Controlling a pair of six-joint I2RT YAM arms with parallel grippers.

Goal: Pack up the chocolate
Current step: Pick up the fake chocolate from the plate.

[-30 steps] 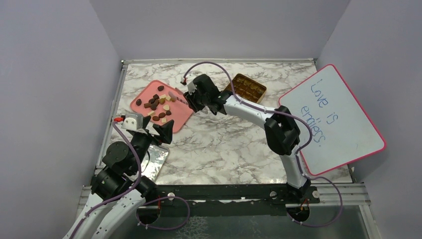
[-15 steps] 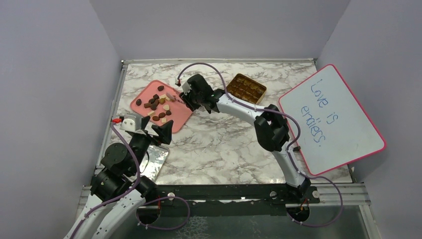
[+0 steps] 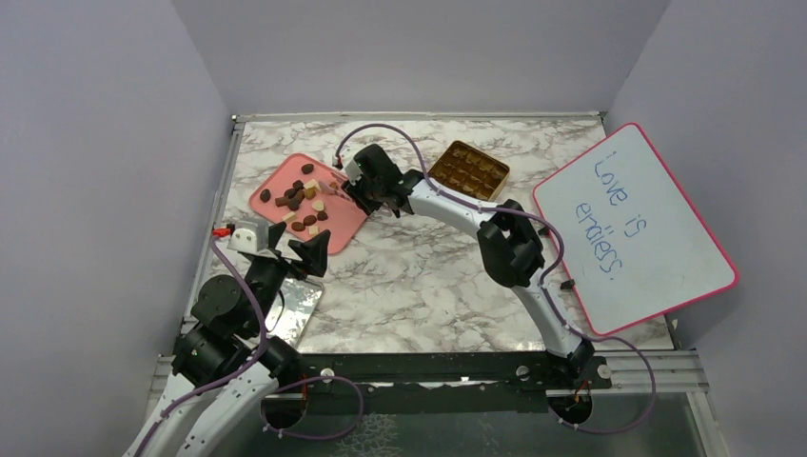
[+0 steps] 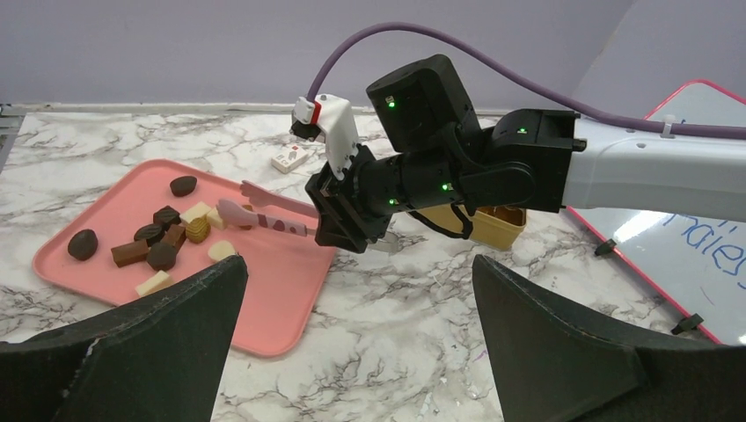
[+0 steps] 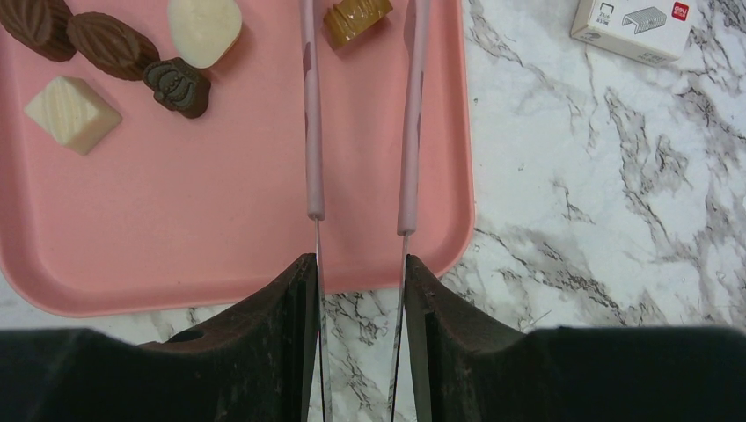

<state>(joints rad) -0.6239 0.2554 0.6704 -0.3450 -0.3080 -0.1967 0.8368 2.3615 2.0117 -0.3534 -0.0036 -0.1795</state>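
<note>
**Inspector:** Counts, please.

**Assessor:** One flat pink rectangular tray [image 3: 347, 224] lay toward the far left of the white marble-patterned bench [image 3: 428, 276]. The small bite-sized chocolate pieces [image 4: 162, 256] sat on it. The left wrist view gave twelve: seven dark brown, four cream and one tan-gold. One square gold gridded box [image 3: 466, 169] stood to the tray's right, apart from it. One pink-framed whiteboard with blue writing [image 3: 633, 228] lay at the right edge.

**Inspector:** End effectors?

**Assessor:** Two. The right end effector [image 5: 359, 264] was pinching one pair of pink tweezers [image 5: 313, 132]. Their prongs were apart and reached over the tray, with the tan piece showing between them. The left end effector [image 4: 359, 264] stood spread wide and empty at the near left.

**Inspector:** Differences between views?

**Assessor:** The right wrist view took in only six pieces. Both wrist views showed one small white staple box [image 5: 633, 26] on the bench just off the tray's corner, but I could not pick it out overhead. Only the overhead view showed a silvery reflective sheet [image 3: 303, 303] beside the left arm. In the left wrist view the right arm hid most of the gold box. I could not tell whether its cells were filled.
</note>
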